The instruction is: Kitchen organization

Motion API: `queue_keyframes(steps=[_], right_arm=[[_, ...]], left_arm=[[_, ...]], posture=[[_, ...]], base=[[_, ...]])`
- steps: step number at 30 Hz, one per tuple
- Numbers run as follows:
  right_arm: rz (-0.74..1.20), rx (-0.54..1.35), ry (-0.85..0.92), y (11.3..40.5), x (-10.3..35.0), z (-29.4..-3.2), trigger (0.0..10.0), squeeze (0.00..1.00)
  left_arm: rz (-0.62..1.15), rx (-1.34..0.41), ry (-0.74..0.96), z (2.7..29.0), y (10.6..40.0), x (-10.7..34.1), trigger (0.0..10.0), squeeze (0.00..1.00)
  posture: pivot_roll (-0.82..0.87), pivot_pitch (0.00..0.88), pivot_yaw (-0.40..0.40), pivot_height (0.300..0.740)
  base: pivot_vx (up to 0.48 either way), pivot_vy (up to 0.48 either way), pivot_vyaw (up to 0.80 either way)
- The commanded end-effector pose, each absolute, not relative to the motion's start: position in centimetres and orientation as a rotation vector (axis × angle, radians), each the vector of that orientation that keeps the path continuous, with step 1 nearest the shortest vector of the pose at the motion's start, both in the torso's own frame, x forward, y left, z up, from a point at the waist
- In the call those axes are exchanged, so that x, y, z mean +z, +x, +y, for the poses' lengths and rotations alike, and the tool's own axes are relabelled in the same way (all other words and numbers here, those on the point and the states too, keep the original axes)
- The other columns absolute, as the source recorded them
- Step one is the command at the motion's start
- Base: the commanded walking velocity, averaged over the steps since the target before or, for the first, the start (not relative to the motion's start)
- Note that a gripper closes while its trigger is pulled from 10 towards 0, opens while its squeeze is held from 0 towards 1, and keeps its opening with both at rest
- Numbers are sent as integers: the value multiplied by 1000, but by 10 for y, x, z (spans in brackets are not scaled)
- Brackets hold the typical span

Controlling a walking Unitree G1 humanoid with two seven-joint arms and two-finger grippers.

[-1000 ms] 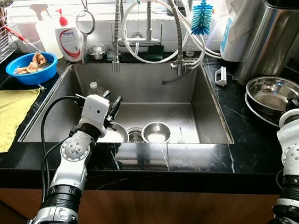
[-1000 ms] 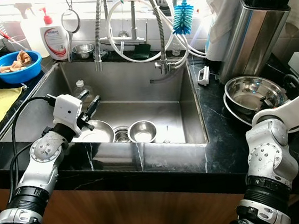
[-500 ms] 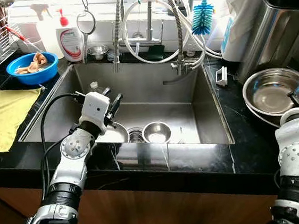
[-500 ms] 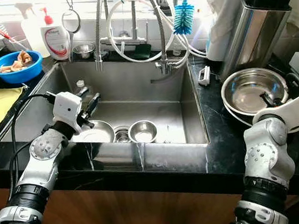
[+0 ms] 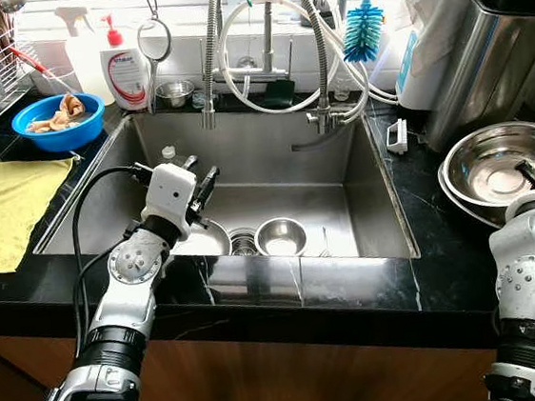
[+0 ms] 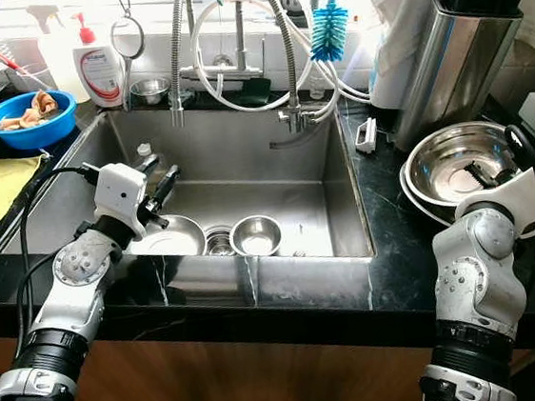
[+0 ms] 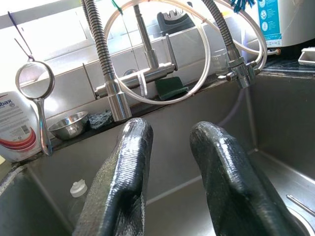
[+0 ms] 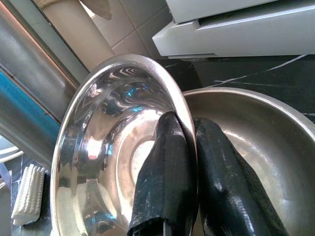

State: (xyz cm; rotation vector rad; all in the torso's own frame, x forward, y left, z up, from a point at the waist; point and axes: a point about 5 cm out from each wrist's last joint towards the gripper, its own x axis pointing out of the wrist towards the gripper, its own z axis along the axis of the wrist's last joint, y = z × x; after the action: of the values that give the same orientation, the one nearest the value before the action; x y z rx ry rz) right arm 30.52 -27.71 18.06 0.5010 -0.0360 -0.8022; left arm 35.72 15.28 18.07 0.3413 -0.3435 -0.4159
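A black stone counter (image 5: pixel 257 283) runs along the near edge, cut by a steel sink (image 5: pixel 383 203). At near right, the right gripper (image 8: pixel 189 162) has its two fingers clamped on the rim of a steel mixing bowl (image 5: pixel 493 162), one inside and one outside, tilting it up out of a second steel bowl (image 8: pixel 256 147) nested beneath (probably to separate the stack). At near left, the left gripper (image 7: pixel 170 162) hangs over the sink with fingers apart, holding nothing, seemingly waiting. Below it sit a small steel bowl (image 5: pixel 280 236) and a plate (image 6: pixel 169 236). Farther back stand a coiled faucet (image 5: pixel 266 52), a soap bottle (image 5: pixel 125 72) and a blue bowl (image 5: pixel 56 120) of scraps.
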Motion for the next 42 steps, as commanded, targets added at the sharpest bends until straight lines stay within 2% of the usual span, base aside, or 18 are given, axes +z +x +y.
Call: queue_keyframes(steps=[1,11,12,13,16,24,26,27,28,29,32,42], right_arm=[[-22,-813,492,303,179,-278,0,0],[-22,-813,492,303,179,-278,0,0],[-42,-821,450,302,183,-276,0,0],[-272,-706,218,310,233,-249,10000,0],[-368,-650,148,311,252,-235,10000,0],[-366,-625,164,311,251,-232,10000,0],[-367,-544,154,315,252,-224,10000,0],[-328,-421,156,323,250,-213,10000,0],[-328,-421,156,323,250,-213,10000,0],[-263,-303,166,330,242,-201,10000,0],[-185,-141,134,336,226,-184,10000,0],[-2,67,53,344,188,-171,10000,0]], left_arm=[[-374,-426,353,150,359,188,10000,0],[-374,-426,353,150,359,188,10000,0],[-375,-426,353,150,359,188,10000,0],[-384,-397,317,152,358,189,10000,0],[-387,-387,300,152,358,190,10000,0],[-386,-387,299,152,358,190,10000,0],[-385,-385,299,152,358,189,10000,0],[-382,-385,301,152,358,189,10000,0],[-382,-385,301,152,358,189,10000,0],[-379,-385,301,152,358,188,10000,0],[-372,-386,299,151,358,186,10000,0],[-338,-372,278,154,358,180,10000,0]], posture=[[150,0,-48,740],[150,0,-48,740],[150,0,-48,740],[147,0,-60,740],[147,0,-60,740],[145,0,-59,740],[145,0,-60,740],[143,0,-60,740],[143,0,-60,740],[143,0,-62,740],[145,0,-63,740],[147,0,-71,740]], base=[[0,0,0],[0,0,0],[0,0,0],[0,0,0],[0,0,0],[0,0,0],[0,0,0],[0,0,0],[0,0,0],[0,0,0],[0,0,0],[0,0,0]])
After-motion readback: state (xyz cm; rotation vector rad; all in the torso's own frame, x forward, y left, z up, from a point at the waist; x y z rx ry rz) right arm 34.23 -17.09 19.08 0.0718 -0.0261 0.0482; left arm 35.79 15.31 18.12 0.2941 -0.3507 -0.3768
